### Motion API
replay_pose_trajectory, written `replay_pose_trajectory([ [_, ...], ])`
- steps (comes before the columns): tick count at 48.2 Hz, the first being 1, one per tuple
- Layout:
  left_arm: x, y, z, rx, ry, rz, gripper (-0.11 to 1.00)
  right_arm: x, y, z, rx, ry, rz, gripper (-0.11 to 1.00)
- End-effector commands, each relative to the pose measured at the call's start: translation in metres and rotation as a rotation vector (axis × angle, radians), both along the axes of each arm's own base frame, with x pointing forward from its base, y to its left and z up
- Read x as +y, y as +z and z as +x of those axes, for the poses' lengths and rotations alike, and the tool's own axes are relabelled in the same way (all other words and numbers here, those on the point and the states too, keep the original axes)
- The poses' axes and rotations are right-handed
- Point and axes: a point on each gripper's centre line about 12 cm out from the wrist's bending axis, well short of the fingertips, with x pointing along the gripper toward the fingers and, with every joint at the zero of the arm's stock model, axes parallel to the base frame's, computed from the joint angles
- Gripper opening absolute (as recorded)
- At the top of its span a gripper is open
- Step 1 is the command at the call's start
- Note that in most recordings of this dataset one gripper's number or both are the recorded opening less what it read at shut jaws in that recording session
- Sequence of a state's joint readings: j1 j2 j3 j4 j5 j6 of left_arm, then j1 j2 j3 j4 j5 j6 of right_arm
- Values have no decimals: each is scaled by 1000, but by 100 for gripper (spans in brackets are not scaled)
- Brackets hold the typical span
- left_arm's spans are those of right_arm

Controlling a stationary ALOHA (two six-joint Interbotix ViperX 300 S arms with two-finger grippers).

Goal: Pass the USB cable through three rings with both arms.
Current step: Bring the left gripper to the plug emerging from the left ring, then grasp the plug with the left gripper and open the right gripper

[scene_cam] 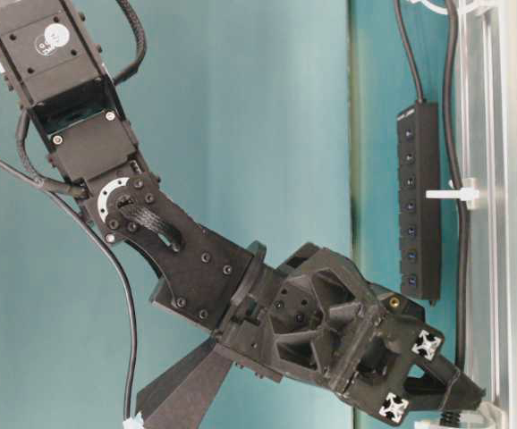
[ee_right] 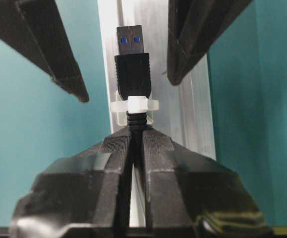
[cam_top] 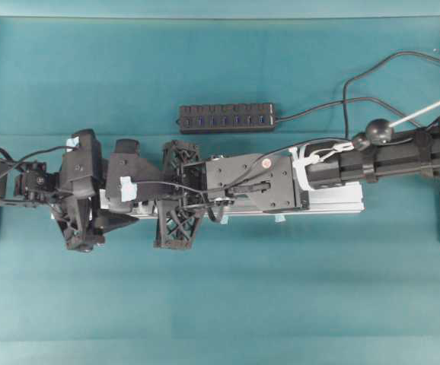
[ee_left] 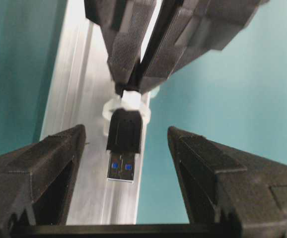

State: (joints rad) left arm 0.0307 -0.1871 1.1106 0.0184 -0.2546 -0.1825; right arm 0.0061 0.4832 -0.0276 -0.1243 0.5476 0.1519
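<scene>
While the right hand [ee_right: 133, 148] is pinching the ribbed strain relief of the USB cable [ee_right: 132, 74] between its ridged black pads, the plug is poking through a small white plastic ring [ee_right: 133, 105] fixed upright on the brushed aluminium rail [ee_right: 188, 124]. In the right wrist view, the plug's boxy black shell and square metal tip, showing blue inserts, are pointing toward 12 o'clock, just past the loop. The left hand [ee_left: 126, 163] is standing wide, its two wedge-shaped matte fingers [ee_left: 39, 168] flanking the plug at 9 and 3 o'clock without touching it. In the left wrist view the metal tip is aiming at 6 o'clock, between those fingers.

From overhead, both lattice-framed arms are meeting nose to nose along the silver rail [cam_top: 334, 201] at the centre of the teal desk [cam_top: 220, 304]. A black multi-port hub bar [cam_top: 226, 118] with a row of blue sockets is lying at 12 o'clock from the rail, its thin cord trailing toward 3 o'clock. In the table-level view another white ring [scene_cam: 455, 193] is jutting from the grooved rail.
</scene>
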Motion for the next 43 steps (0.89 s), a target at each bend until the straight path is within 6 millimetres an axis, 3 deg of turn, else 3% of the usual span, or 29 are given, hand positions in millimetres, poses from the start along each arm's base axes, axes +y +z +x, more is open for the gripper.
replay_pose_trajectory([
  [1,0,5,3,-21,-4,3,73,2,9,3,-28,-5,9,-9],
  [9,0,6,5,-28,-2,3,64,2,9,3,-28,-4,7,-9],
  [20,0,7,5,-30,-11,13,22,2,9,3,-28,-4,7,-9],
  [43,0,8,5,-35,-12,14,21,4,10,4,-37,-2,9,-9],
])
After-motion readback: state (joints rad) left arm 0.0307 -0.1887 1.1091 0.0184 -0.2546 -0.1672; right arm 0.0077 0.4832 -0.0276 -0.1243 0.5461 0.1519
